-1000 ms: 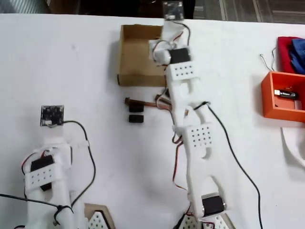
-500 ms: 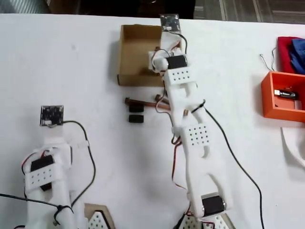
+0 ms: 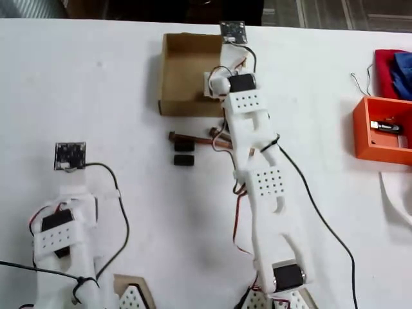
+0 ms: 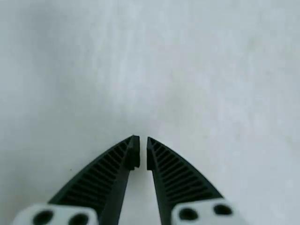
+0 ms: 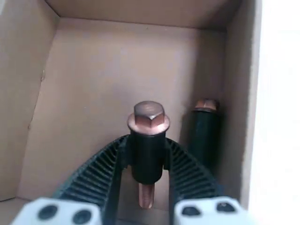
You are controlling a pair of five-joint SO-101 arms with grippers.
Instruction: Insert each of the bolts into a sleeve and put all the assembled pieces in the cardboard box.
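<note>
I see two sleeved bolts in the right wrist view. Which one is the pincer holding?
The middle bolt, clamped in the right pincer. The other bolt rests free beside the cardboard box wall.

R arm stretched out w/ a load; L arm tucked back.
R arm (image 3: pixel 261 174) runs long fr. its base at the near table edge toward the far side, R wrist cam (image 3: pixel 233 32) at its far end. R gripper (image 5: pixel 146 143): black ribbed fingers (image 5: pixel 101 173) clamped either side of a sleeved bolt (image 5: pixel 148 119), head past the tips, threaded end toward the wrist. L arm (image 3: pixel 61 235) folded close to its base, L wrist cam (image 3: pixel 69 156) out front. L gripper (image 4: pixel 140 145): tips nearly touching, a thin slit betw. them.
</note>
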